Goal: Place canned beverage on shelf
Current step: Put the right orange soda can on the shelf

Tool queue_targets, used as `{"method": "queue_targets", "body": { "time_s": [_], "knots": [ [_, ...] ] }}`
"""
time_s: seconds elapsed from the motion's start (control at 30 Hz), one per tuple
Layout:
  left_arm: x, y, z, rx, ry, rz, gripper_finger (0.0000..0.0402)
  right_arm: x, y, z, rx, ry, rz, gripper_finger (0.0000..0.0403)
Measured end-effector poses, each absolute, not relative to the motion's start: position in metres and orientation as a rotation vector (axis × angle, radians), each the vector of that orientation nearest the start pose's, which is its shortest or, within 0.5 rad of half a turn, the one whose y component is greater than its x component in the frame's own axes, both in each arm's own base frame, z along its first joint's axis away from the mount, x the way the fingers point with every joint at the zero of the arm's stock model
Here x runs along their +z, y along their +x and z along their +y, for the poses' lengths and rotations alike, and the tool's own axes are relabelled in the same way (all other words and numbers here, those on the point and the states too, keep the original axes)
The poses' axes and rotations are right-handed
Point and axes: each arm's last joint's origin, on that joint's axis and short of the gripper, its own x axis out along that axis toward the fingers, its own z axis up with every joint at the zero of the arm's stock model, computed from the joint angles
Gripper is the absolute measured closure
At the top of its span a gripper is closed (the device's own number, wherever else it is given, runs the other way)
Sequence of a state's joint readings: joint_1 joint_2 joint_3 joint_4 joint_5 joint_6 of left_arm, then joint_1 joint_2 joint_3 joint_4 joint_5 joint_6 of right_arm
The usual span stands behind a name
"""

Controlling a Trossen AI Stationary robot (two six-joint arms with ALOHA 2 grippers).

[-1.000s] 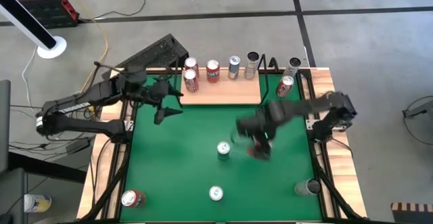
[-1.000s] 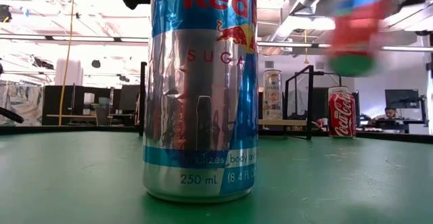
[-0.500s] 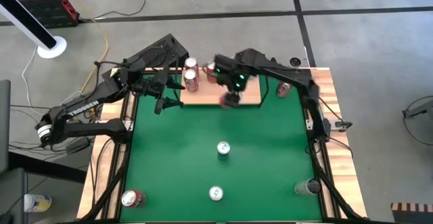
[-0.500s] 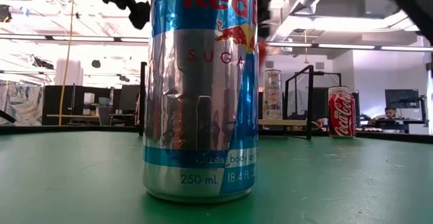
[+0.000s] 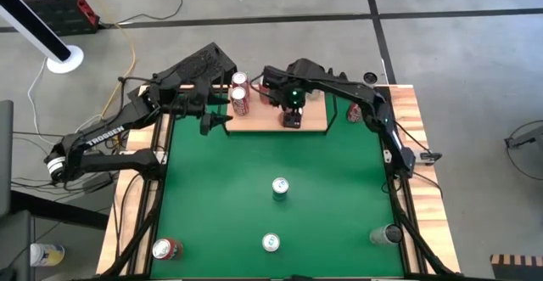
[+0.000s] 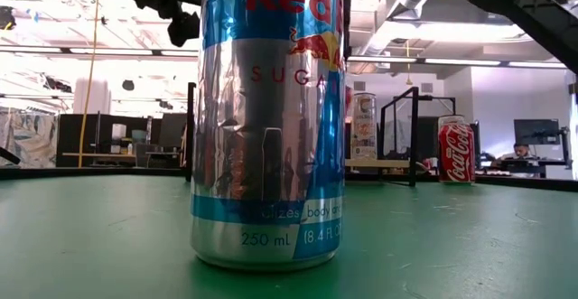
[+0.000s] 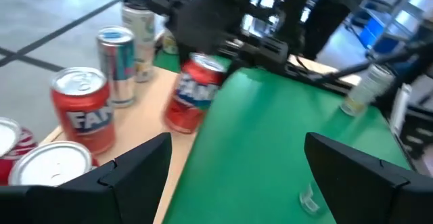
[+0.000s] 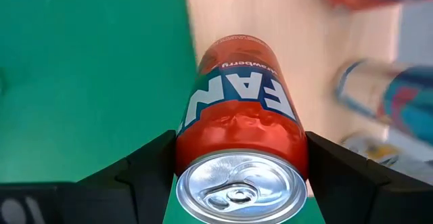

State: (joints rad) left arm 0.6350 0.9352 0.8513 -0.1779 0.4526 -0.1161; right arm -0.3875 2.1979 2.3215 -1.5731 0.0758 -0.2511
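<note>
Now the right tool (image 5: pixel 293 116), clenched on the upright red Fanta can (image 8: pixel 238 119), hangs over the flat light-wood shelf (image 5: pixel 316 118), upper centre of frame.

The big blue can (image 6: pixel 267 118) fills the low view, its top cut off, and hides most of the shelf behind it. The shelf cans (image 8: pixel 389 109) in the right wrist view are blurry. The person (image 6: pixel 522 152) far back is tiny.
</note>
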Motion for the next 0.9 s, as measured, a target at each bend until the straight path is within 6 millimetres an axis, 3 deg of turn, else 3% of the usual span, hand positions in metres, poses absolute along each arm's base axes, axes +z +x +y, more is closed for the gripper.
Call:
{"method": "queue_targets", "body": {
  "time_s": [0.43,0.7,0.9],
  "knots": [
    [0.340,0.172,0.114,0.294,-0.239,0.120,0.0080,0.298,0.387,-0.187,-0.208,0.041,1.500,0.0096],
    [0.340,0.172,0.114,0.295,-0.258,0.115,0.0080,0.296,0.389,-0.188,-0.202,0.029,1.495,0.0095],
    [0.340,0.172,0.114,0.293,-0.260,0.117,0.0080,0.295,0.391,-0.189,-0.206,0.027,1.483,0.0038]
  ]
}}
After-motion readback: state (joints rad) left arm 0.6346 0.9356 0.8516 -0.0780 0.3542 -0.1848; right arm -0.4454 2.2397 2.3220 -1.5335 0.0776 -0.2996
